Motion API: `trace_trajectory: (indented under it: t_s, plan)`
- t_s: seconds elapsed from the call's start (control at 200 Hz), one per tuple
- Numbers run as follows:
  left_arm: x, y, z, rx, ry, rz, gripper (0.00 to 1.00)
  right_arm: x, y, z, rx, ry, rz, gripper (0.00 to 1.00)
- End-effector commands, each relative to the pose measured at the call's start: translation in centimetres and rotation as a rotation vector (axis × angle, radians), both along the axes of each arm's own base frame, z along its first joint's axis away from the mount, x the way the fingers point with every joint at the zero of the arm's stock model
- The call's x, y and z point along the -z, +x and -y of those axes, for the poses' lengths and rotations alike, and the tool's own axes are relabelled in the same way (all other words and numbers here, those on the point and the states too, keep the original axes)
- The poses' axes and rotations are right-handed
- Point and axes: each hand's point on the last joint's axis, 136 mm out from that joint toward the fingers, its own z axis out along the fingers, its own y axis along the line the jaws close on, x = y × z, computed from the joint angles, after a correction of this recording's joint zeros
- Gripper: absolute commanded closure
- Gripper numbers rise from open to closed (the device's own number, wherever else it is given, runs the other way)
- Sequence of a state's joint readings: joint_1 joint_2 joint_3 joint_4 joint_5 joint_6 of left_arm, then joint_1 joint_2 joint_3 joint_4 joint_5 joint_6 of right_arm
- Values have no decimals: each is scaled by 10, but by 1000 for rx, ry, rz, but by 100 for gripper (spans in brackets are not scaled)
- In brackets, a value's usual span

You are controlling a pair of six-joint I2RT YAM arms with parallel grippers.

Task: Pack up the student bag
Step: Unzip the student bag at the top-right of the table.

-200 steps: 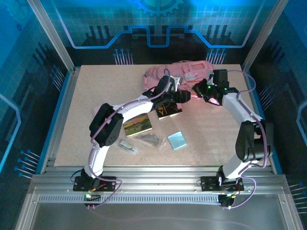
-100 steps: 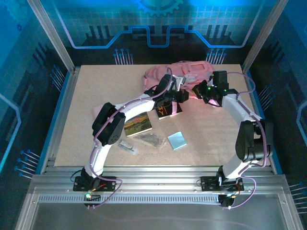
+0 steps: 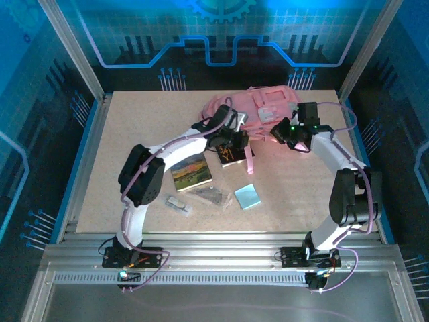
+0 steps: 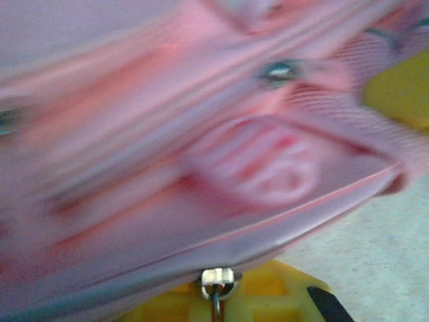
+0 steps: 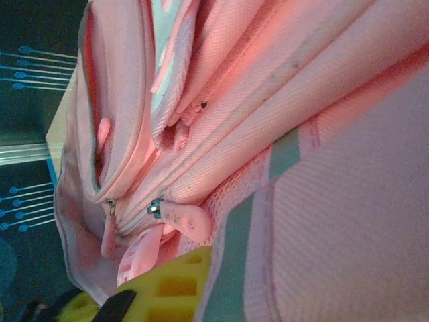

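Left fingers (image 4: 281,296) and right fingers (image 5: 175,283) pinch the student bag (image 3: 268,100).

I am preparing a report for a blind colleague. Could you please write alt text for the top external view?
A pink student bag lies at the far side of the table, with the left claw and the right claw both shut on it. Nearer lie a picture book, a light blue pad and a clear packet.

On the table (image 3: 120,168) lie the student bag (image 3: 265,102), a book (image 3: 192,172), a blue pad (image 3: 247,197), a clear packet (image 3: 179,202)
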State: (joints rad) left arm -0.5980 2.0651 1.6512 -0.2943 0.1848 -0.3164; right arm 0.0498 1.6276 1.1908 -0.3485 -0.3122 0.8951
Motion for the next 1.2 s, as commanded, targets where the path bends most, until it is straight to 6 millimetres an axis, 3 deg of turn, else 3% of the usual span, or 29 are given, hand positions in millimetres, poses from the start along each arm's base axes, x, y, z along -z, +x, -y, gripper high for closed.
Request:
trace_trajectory:
  t_s: [0.0, 0.1, 0.22, 0.28, 0.365, 0.435, 0.585, 0.645, 0.78, 0.961, 1.096, 1.196]
  plan:
    - [7, -2, -71, -106, 245, -31, 100, -8, 1, 30, 43, -94, 41, 100]
    - [10, -1, -96, -133, 309, -25, 100, -5, 4, 34, 36, -107, 36, 100]
    - [12, 2, -129, -178, 333, -71, 100, 1, 9, 54, 60, -141, 23, 100]
    - [6, -1, -129, -159, 315, -77, 100, 3, 15, 62, 70, -146, 24, 100]
    - [-12, -13, -105, -93, 209, -76, 100, 2, 24, 66, 63, -149, 27, 100]
    - [-33, -23, -77, -46, 129, -57, 100, 0, 31, 58, 32, -115, 34, 93]
    - [-67, -44, -12, 62, -8, -29, 100, -3, 27, 51, 6, -70, 8, 47]
    - [-73, -50, 12, 97, -60, -48, 100, -6, 17, 50, 5, -68, -4, 37]
    - [-72, -50, 55, 146, -112, -81, 100, -9, -20, 47, 22, -9, -57, 31]
    - [-70, -48, 86, 194, -105, -73, 100, -25, -61, 25, -15, 148, -62, 30]
    - [-65, -59, 96, 221, -105, -83, 100, -35, -64, 8, -10, 245, -43, 29]
    - [-66, -67, 101, 233, -119, -88, 100, -25, -60, -10, -25, 279, -73, 29]
